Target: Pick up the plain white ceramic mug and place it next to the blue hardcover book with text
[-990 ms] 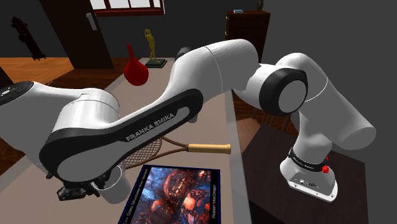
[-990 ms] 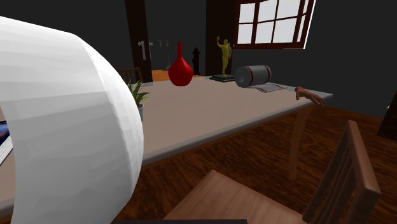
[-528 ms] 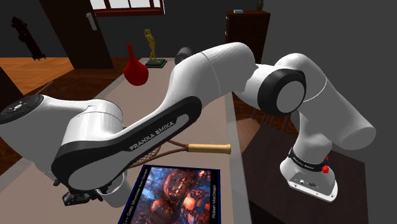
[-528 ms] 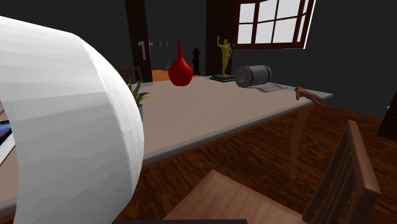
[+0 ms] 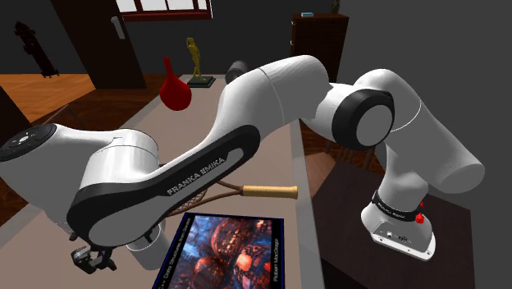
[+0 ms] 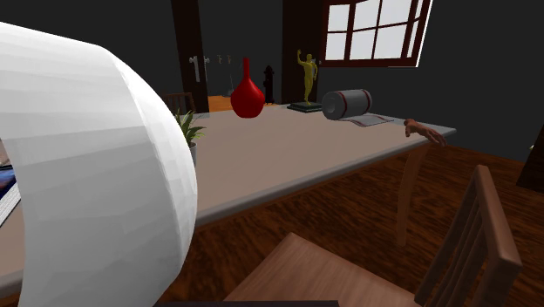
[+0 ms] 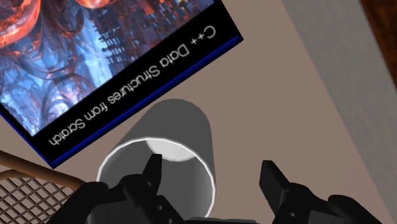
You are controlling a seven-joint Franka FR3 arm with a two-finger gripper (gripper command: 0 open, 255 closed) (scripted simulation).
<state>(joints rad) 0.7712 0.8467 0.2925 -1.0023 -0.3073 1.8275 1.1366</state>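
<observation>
Now we log the black two-finger gripper (image 5: 86, 261) lower than a second ago. Its jaws are released and straddle the wall of the pale grey cylindrical mug (image 7: 178, 127). The mug stands on the tan table (image 7: 305, 95), just beside the blue-edged hardcover book (image 7: 95, 57). We judge the placement met.

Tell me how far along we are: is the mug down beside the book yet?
Looks done: the mug stands mouth up on the table, close beside the blue book. In hand: the gripper is open, one finger inside the mug's rim and one outside, neither clasping the wall. Left: probably just lifting the gripper clear, unless you want the mug placed differently.
</observation>
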